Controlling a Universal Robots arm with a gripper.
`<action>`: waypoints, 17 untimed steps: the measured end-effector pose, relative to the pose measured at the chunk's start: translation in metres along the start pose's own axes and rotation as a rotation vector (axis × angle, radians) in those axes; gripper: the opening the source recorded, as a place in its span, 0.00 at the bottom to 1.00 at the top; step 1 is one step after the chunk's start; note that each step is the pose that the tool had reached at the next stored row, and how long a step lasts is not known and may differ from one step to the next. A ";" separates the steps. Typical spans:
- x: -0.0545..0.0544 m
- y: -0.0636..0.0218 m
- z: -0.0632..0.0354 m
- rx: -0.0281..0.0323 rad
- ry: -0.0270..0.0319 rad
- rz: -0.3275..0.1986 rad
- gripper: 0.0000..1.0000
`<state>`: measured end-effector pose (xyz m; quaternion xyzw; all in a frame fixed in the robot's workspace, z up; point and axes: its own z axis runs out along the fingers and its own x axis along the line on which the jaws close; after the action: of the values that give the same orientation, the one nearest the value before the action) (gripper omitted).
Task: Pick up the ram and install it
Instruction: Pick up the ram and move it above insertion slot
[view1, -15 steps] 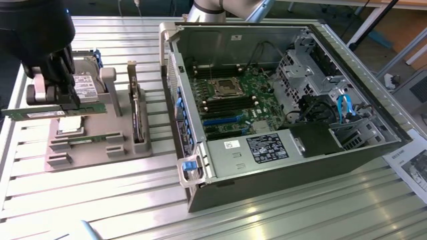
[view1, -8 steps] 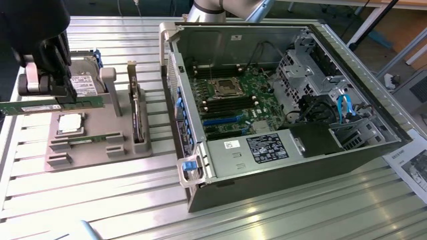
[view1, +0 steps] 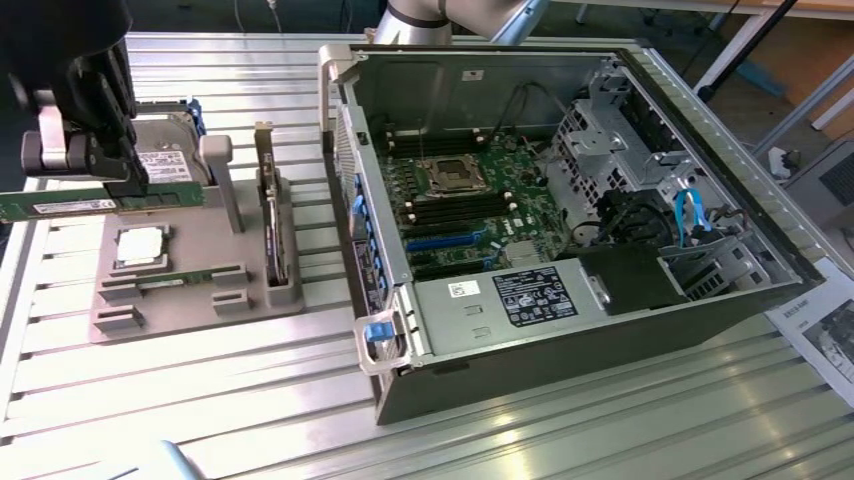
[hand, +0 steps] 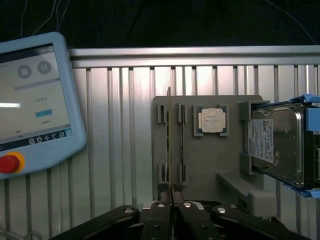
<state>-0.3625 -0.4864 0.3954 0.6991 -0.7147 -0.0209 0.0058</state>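
The ram (view1: 67, 206) is a long green stick with a white label. It hangs level in the air above the exterior view's left end of the grey parts holder (view1: 200, 250). My gripper (view1: 127, 190) is shut on its top edge near the middle. In the wrist view the ram (hand: 169, 140) shows edge-on, running straight out from my gripper (hand: 171, 192), whose fingertips (hand: 161, 202) are pinched on it. The open computer case (view1: 561, 200) lies at the exterior view's right. Its motherboard memory slots (view1: 461, 210) sit beside the processor socket.
The holder carries a silver processor chip (hand: 211, 120), a hard drive (hand: 277, 145), an upright dark expansion card (view1: 276, 235) and another green stick (view1: 174, 283) in a slot. A teach pendant (hand: 32, 100) lies on the ribbed metal table (view1: 200, 400).
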 end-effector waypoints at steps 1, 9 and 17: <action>0.000 0.0000 -0.0001 -0.0001 0.0001 0.000 0.12; 0.000 -0.0039 -0.0002 -0.0001 0.0001 0.000 0.12; 0.000 -0.0106 -0.0004 0.0000 0.0000 0.000 0.12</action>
<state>-0.3519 -0.4865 0.3954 0.6991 -0.7147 -0.0209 0.0058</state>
